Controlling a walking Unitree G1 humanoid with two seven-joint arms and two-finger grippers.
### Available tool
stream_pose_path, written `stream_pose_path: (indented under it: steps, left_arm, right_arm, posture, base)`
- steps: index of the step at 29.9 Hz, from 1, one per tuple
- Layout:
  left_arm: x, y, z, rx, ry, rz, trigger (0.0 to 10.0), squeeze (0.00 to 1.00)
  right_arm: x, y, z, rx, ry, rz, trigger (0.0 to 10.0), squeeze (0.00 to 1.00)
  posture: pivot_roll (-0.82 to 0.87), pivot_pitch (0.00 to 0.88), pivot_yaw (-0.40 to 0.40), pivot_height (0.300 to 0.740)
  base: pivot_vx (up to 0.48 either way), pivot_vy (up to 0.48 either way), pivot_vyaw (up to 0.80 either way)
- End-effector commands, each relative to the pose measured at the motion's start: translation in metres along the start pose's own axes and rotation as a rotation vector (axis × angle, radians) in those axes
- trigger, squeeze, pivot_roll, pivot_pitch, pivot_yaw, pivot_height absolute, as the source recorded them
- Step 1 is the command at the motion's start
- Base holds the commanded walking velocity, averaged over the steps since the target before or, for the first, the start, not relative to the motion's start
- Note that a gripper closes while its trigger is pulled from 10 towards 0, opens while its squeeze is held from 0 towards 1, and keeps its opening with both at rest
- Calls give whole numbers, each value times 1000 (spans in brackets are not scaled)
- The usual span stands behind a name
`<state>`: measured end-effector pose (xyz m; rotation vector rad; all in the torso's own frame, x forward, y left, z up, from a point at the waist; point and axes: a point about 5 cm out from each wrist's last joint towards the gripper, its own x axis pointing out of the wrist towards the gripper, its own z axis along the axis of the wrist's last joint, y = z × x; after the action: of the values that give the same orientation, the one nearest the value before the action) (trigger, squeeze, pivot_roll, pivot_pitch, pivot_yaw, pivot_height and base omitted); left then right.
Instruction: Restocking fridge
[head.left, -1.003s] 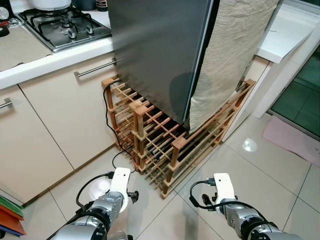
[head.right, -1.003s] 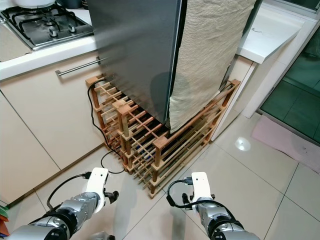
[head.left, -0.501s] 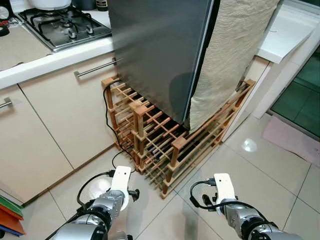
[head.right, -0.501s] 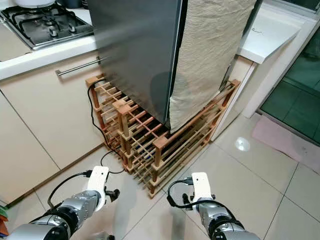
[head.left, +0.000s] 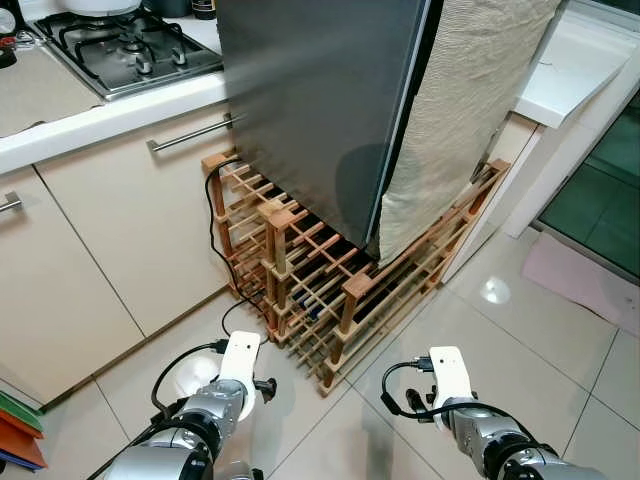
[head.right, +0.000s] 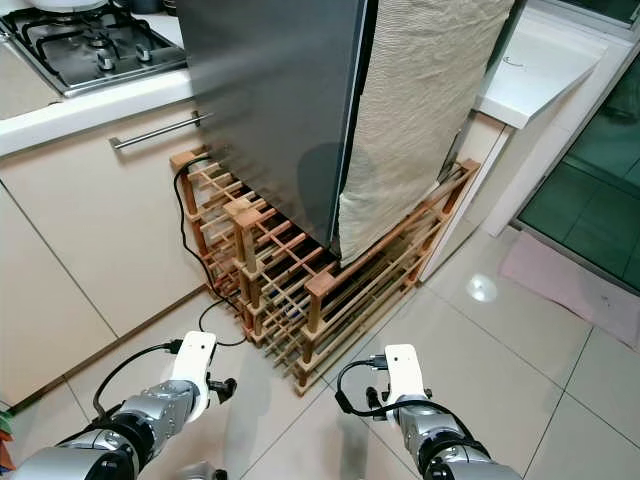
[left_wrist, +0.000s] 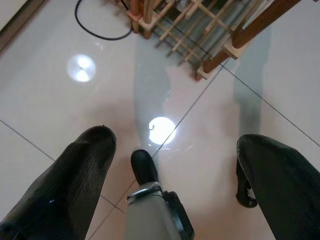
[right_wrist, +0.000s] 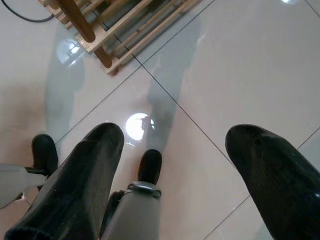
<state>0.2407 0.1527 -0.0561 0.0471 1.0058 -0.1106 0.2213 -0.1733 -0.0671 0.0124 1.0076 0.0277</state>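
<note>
The fridge (head.left: 320, 110) stands straight ahead with its dark grey door closed. A beige textured cloth (head.left: 460, 110) hangs down its right side. It rests over a low wooden rack (head.left: 330, 290). Both silver arms hang low in front of me, the left arm (head.left: 215, 405) and the right arm (head.left: 460, 410). My left gripper (left_wrist: 175, 140) points down at the tiled floor, open, with nothing between its fingers. My right gripper (right_wrist: 175, 132) is also open and holds nothing above the tiles.
A gas hob (head.left: 125, 50) sits on the counter to the left, above cream cabinets (head.left: 120, 240) with bar handles. A black cable (head.left: 215, 250) runs down beside the rack. A white counter (head.left: 570, 70) and a pink mat (head.left: 590, 275) lie to the right.
</note>
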Motion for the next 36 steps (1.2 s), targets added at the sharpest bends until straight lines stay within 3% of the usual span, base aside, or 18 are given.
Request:
stream_pose_path:
  steps: [1,2,5,7,10,26,29,36]
  left_arm:
    - [0,-4,5,-54,-8,-13,10000,0]
    - [0,-6,9,-163,-14,-12,10000,0]
    - [0,-6,10,-212,-11,2,10000,0]
    - [0,-6,10,-176,-10,4,10000,0]
    - [0,-7,8,-142,-4,5,10000,0]
    - [1,-9,0,-59,18,4,10000,0]
    - [1,-9,-1,-21,24,2,10000,0]
    - [1,-8,-3,-28,24,10,10000,0]
  right_arm:
    - [0,-2,2,77,-6,-13,10000,0]
    - [0,-1,1,181,-5,-21,10000,0]
    - [0,0,3,162,-8,-13,10000,0]
    - [0,0,4,101,-7,-4,10000,0]
    - [0,0,4,84,-7,-6,10000,0]
    - [0,-3,-2,73,8,-14,10000,0]
    - [-1,-6,-2,123,4,-34,10000,0]
    - [-1,-7,-3,80,14,-30,10000,0]
  posture:
    - [22,0,-53,727]
    - [25,0,-57,727]
    - [24,0,-58,727]
    - [23,0,-58,727]
    - [21,0,-58,727]
    - [12,0,-65,727]
    - [14,0,-68,727]
    - [24,0,-70,727]
  base:
    - [0,0,0]
    - [0,0,0]
    - [0,0,0]
    - [0,0,0]
    - [0,0,0]
    - [0,0,0]
    - [0,0,0]
    - [0,0,0]
